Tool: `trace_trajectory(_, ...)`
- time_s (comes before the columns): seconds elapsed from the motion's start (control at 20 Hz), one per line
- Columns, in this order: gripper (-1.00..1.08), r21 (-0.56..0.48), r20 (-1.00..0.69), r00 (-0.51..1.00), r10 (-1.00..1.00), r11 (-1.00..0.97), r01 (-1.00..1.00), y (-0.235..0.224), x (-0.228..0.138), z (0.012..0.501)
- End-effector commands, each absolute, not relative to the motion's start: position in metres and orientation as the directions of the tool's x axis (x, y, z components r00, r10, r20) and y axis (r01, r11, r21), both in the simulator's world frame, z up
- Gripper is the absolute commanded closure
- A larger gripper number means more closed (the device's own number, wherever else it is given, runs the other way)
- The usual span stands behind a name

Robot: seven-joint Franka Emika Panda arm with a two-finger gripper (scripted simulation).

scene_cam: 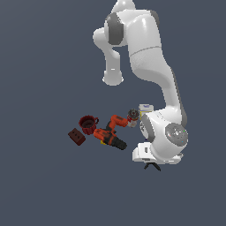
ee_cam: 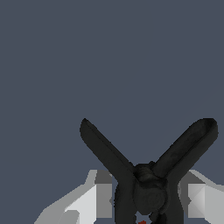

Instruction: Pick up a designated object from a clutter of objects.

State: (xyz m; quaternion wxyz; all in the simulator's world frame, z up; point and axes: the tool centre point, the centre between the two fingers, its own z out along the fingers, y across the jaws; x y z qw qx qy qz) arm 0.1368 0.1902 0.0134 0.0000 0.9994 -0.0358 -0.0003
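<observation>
1. The black spring clamp (ee_cam: 146, 183) fills the wrist view, two handles splayed in a V and the pivot body sitting right between the gripper (ee_cam: 144, 205) fingers (ee_cam: 89, 201). There's a tiny red-orange tip peeking out at the frame edge.
2. In the exterior view only the clamp's two legs (scene_cam: 152, 166) poke out under the Panda's hand, off to the exterior view's right of the pile and apart from it.
3. Claw state: pads sit on either side of the clamp's body, close in. Whether they're actually squeezing it I honestly can't tell from these renders.
4. Handling guess: it looks like light, stiff plastic, nothing fragile. The smooth dark shell is probably a bit slippery, and the splayed handles could make it swing if grabbed off-centre.
5. Best hold, I reckon, is the chunky pivot section where the handles meet, not the tapering legs.
6. The rest of the clutter, the orange-black drill (scene_cam: 110, 134), red mug (scene_cam: 88, 124), brown brick (scene_cam: 77, 137) and small can (scene_cam: 133, 115), isn't all clear of the hand: the drill and can sit close to it.
</observation>
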Motion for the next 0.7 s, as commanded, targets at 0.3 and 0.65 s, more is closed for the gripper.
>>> trace_trajectory(0.3,1.08,0.000,0.000,0.997,-0.072,-0.997,-0.072,0.182,0.136,0.029)
trace_trajectory(0.65,1.08,0.000,0.000,0.997,-0.072,-0.997,-0.072,0.161,0.133,0.070)
